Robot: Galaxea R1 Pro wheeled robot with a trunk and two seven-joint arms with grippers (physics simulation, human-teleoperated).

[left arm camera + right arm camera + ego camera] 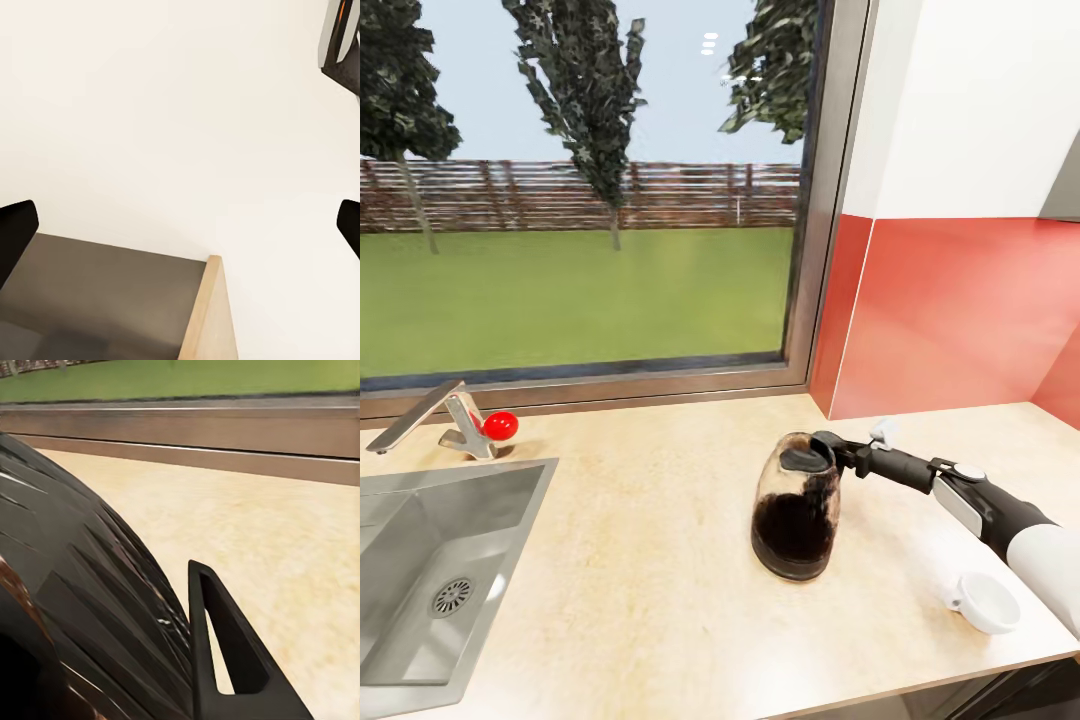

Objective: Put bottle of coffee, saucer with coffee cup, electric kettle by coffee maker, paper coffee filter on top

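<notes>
Right gripper at the electric kettle's handle on the countertop.

The electric kettle [797, 520] stands upright on the countertop [650, 560], between the sink [430, 580] on the left and the coffee cup [986, 602] near the front edge on the right. The right gripper [828, 447] reaches in from the right at lid height and meets the top of the kettle at its handle side; the fingers look closed around the black handle, though the grip itself is partly hidden. In the right wrist view the kettle's dark ribbed body [82, 615] sits right against one black finger [225, 660]. The left gripper [180, 225] hangs with its fingertips [15, 232] spread wide and nothing between them, over a pale surface and a wooden edge.
</notes>
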